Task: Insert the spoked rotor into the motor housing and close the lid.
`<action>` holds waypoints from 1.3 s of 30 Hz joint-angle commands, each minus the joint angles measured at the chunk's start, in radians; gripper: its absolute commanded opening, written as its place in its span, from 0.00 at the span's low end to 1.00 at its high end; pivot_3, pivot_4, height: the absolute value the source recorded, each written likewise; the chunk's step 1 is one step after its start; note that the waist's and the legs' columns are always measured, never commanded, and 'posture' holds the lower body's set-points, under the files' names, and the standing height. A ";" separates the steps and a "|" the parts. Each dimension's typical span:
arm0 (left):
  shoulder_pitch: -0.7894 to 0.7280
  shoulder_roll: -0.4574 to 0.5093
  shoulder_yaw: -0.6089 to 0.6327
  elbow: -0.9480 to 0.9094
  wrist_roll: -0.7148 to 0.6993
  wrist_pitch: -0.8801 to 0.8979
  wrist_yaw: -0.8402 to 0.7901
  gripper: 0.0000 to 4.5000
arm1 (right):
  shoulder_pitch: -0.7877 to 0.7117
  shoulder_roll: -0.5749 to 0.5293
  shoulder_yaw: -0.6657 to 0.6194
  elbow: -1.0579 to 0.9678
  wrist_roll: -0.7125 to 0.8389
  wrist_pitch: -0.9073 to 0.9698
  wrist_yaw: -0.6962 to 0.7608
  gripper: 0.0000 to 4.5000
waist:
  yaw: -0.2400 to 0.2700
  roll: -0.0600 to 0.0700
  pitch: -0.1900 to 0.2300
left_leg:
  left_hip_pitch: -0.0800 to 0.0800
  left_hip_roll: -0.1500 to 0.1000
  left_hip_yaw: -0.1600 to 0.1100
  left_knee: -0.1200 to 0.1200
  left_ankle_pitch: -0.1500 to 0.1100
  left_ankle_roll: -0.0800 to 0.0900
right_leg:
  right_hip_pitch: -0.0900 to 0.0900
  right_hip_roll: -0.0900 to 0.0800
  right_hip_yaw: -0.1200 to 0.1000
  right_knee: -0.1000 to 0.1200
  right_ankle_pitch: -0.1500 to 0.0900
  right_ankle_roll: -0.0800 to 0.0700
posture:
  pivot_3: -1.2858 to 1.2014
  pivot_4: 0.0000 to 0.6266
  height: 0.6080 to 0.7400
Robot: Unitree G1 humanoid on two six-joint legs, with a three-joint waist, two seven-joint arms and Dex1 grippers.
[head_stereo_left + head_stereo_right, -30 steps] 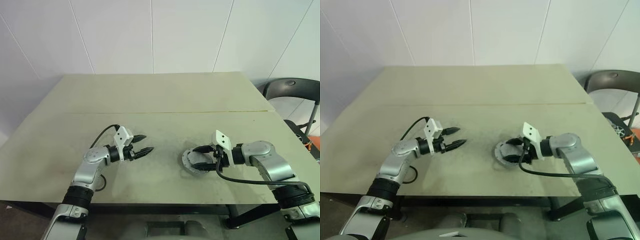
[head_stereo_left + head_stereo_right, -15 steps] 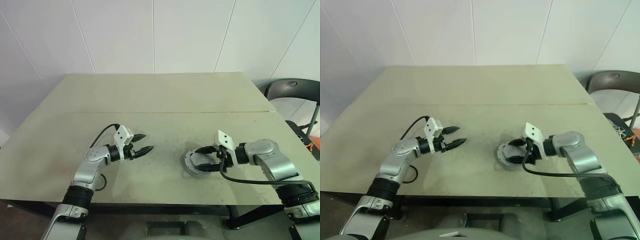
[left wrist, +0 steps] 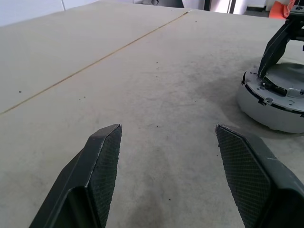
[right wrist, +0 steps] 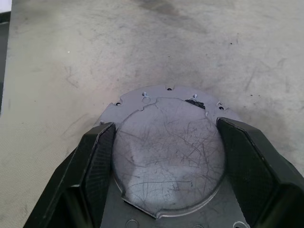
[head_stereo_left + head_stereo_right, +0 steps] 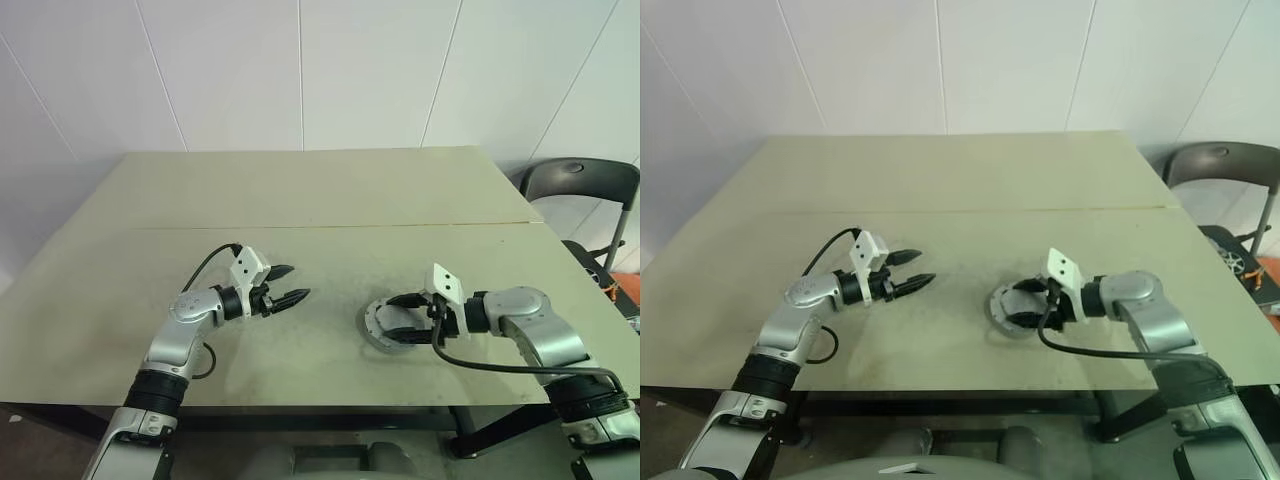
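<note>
Partly hidden: motor housing (image 5: 385, 326) interior under lid (image 4: 168, 152) | right hand (image 5: 402, 318) fingers straddle it

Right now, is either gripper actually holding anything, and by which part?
The left gripper is open and holds nothing. The right gripper straddles the lid on the motor housing, one finger at each side edge; a firm grip cannot be told.

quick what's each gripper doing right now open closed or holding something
Left gripper: open, empty, above the table.
Right gripper: open, fingers either side of the lid on the motor housing; a firm grip cannot be told.
</note>
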 commanded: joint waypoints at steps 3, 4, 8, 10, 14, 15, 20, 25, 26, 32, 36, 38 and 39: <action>-0.042 0.006 0.004 -0.029 0.002 -0.006 0.002 0.75 | 0.020 -0.010 0.054 0.063 -0.079 -0.012 -0.021 0.67 | 0.001 0.000 0.000 | 0.000 0.000 0.000 0.000 0.000 0.000 | 0.000 0.000 0.000 0.000 0.000 0.000 | 0.52 0.00 1.00; -0.043 0.005 0.003 -0.029 0.002 -0.006 0.003 0.75 | 0.016 -0.005 0.047 0.063 -0.069 -0.009 -0.022 0.67 | 0.001 0.000 0.000 | 0.000 0.000 0.000 0.000 0.000 0.001 | 0.000 0.000 0.000 0.000 0.000 0.000 | 0.52 0.00 1.00; -0.045 0.004 0.001 -0.029 0.002 -0.006 0.006 0.75 | 0.007 0.004 0.028 0.046 -0.026 0.008 -0.001 0.67 | 0.000 0.000 0.000 | 0.000 0.001 0.001 0.000 0.000 0.001 | 0.000 0.000 0.000 0.000 0.000 0.000 | 0.52 0.00 1.00; -0.044 0.009 -0.003 -0.027 0.008 -0.005 0.009 0.75 | 0.000 0.004 0.017 0.036 -0.004 0.020 0.011 0.67 | 0.001 0.000 0.000 | 0.000 0.001 0.001 0.000 0.000 0.001 | 0.000 0.000 0.000 0.000 0.000 0.000 | 0.52 0.00 1.00; -0.040 0.013 -0.009 -0.024 0.020 -0.007 0.010 0.75 | -0.020 0.001 -0.014 0.010 0.052 0.050 0.049 0.67 | 0.001 0.000 0.001 | -0.001 0.001 0.001 -0.001 0.000 0.001 | -0.002 0.000 0.000 0.000 0.000 0.000 | 0.52 0.00 1.00; -0.040 0.012 -0.009 -0.023 0.020 -0.007 0.009 0.75 | -0.027 0.000 -0.020 0.007 0.061 0.053 0.054 0.67 | 0.001 0.000 0.001 | -0.002 0.001 0.001 -0.001 0.001 0.001 | -0.003 0.000 0.000 0.000 0.000 0.000 | 0.52 0.00 1.00; -0.041 0.012 -0.010 -0.019 0.031 -0.007 0.011 0.75 | -0.060 0.019 -0.060 -0.019 0.109 0.083 0.051 0.67 | 0.001 0.000 0.001 | -0.010 0.001 0.000 -0.001 0.001 0.001 | -0.011 0.000 0.000 0.000 0.001 0.000 | 0.52 0.00 1.00; -0.040 0.009 -0.013 -0.014 0.039 -0.010 0.013 0.75 | -0.059 -0.002 -0.016 0.004 0.035 0.049 0.035 0.67 | 0.003 0.001 0.002 | -0.011 0.001 0.000 -0.001 0.001 0.001 | -0.013 0.000 0.000 0.000 0.002 0.001 | 0.52 0.00 1.00; -0.040 0.008 -0.013 -0.014 0.040 -0.011 0.013 0.75 | -0.056 -0.006 -0.003 0.015 0.010 0.034 0.031 0.67 | 0.003 0.001 0.002 | -0.011 0.001 0.001 -0.001 0.001 0.001 | -0.012 0.000 0.000 0.000 0.002 0.001 | 0.52 0.00 1.00; -0.038 0.010 -0.014 -0.009 0.047 -0.016 0.012 0.75 | -0.042 -0.009 0.017 0.025 -0.011 0.021 0.043 0.67 | 0.003 0.001 0.002 | -0.010 0.001 0.001 0.000 0.001 0.001 | -0.010 0.000 0.000 0.000 0.001 0.000 | 0.52 0.00 1.00; -0.037 0.012 -0.013 -0.003 0.049 -0.023 0.011 0.75 | -0.047 -0.016 0.022 0.050 -0.037 0.005 0.038 0.67 | 0.003 0.001 0.002 | -0.009 0.001 0.001 0.000 0.001 0.001 | -0.010 0.000 0.000 0.000 0.001 0.000 | 0.52 0.00 1.00; -0.037 0.011 -0.013 0.000 0.049 -0.026 0.011 0.75 | -0.045 -0.020 0.028 0.058 -0.046 0.000 0.040 0.67 | 0.003 0.001 0.001 | -0.009 0.001 0.001 0.000 0.001 0.001 | -0.010 0.000 0.000 0.000 0.001 0.000 | 0.52 0.00 1.00; -0.037 0.011 -0.014 0.001 0.050 -0.027 0.011 0.75 | -0.044 -0.021 0.029 0.058 -0.044 0.001 0.042 0.67 | 0.003 0.001 0.001 | -0.009 0.001 0.001 0.000 0.001 0.001 | -0.010 0.000 0.000 0.000 0.001 0.000 | 0.52 0.00 1.00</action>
